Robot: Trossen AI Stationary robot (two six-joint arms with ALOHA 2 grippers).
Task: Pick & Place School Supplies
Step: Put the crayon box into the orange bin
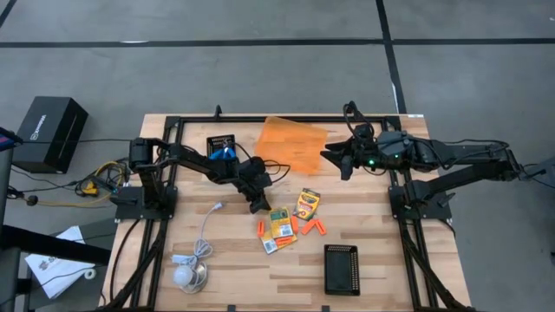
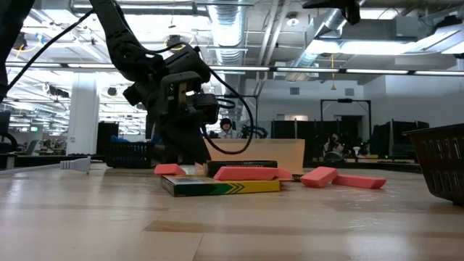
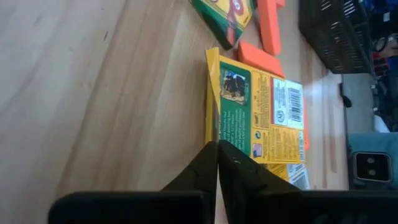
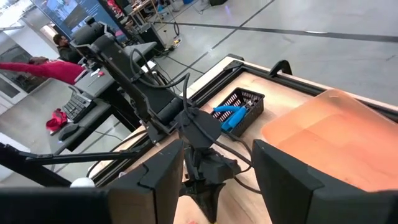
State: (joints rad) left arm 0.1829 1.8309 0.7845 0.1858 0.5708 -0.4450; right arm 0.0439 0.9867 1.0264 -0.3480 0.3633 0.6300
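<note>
Three yellow-and-green crayon boxes (image 1: 281, 224), (image 1: 308, 204), (image 1: 270, 245) lie on the wooden table, with orange sticks (image 1: 312, 228) around them. One stick (image 2: 243, 174) rests on a box (image 2: 217, 186). My left gripper (image 1: 257, 204) is shut and slants down; its tips (image 3: 217, 144) stand at the middle box's yellow edge (image 3: 211, 118). Blue-handled scissors (image 1: 224, 153) lie in a black tray (image 1: 221, 139) at the far left. My right gripper (image 1: 336, 160) hangs open, high over the table's far right, with nothing between its fingers (image 4: 155, 180). My left gripper's shut fingertips (image 3: 208, 155) come slanting down from the table's left at the end of the crayon box's yellow long edge (image 3: 212, 134). Whether they touch it I cannot tell. The box lies partly on the front crayon box.
An orange translucent pouch (image 1: 295, 143) lies at the far middle, partly under my right gripper. A second black tray (image 1: 341, 269) stands near the front right. A white cable with a round puck (image 1: 191, 273) lies at the front left. Black frame rails (image 1: 408, 234) run along both sides.
</note>
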